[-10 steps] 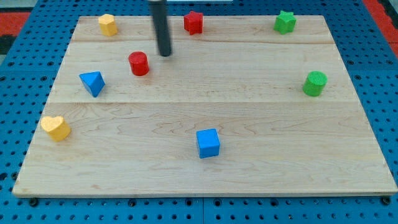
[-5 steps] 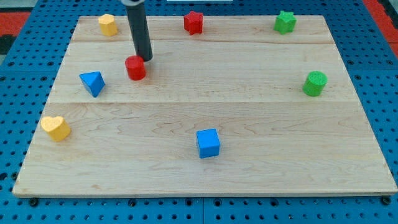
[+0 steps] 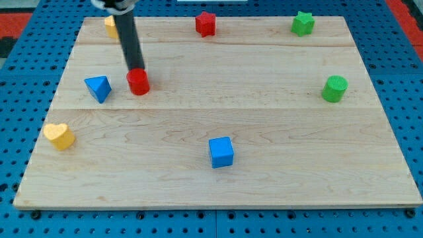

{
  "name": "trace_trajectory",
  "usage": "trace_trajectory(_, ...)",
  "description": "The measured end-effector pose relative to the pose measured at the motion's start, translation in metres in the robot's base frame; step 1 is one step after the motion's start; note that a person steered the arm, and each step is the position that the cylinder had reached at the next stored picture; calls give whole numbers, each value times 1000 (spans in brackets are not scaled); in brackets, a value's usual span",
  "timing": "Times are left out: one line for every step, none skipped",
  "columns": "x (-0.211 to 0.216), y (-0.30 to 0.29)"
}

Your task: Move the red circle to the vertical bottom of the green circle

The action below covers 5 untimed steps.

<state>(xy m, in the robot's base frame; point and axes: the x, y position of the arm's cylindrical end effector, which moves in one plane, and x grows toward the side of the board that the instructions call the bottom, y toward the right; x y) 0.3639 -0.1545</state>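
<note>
Couldn't spot any brand, label or readable writing anywhere. Just a pale wooden table (image 3: 264, 172) sitting on a blue pegboard (image 3: 20, 211), with a bit of red pegboard (image 3: 13, 20) at the view's top left corner. Scattered around: a yellow block (image 3: 112, 26) at the top left, partly hidden behind the dark rod (image 3: 129, 39); a red star (image 3: 205, 23) at top centre; a green star (image 3: 303, 23) at top right; a blue triangle-ish block (image 3: 98, 88) on the left; a yellow heart (image 3: 59, 135) lower left; a blue cube (image 3: 221, 151) near bottom centre. No hand on this rig, only the rod, so nothing to call apart or together. Red circle (image 3: 138, 82) lay in the left half, just to the right of the blue triangle-ish block but not touching it. My tip (image 3: 135, 68) sat right at the red circle's top edge, looked to be touching it from the view's top side. Green circle (image 3: 334, 88) stood way over at the right edge, at roughly the same height in the view, well apart from the red circle. Nothing stood between the two circles, just bare wood; closest to that stretch was the blue cube, lower down.
</note>
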Motion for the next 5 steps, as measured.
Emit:
trace_trajectory(28, 25)
trace_trajectory(63, 29)
trace_trajectory(75, -11)
trace_trajectory(93, 9)
trace_trajectory(93, 139)
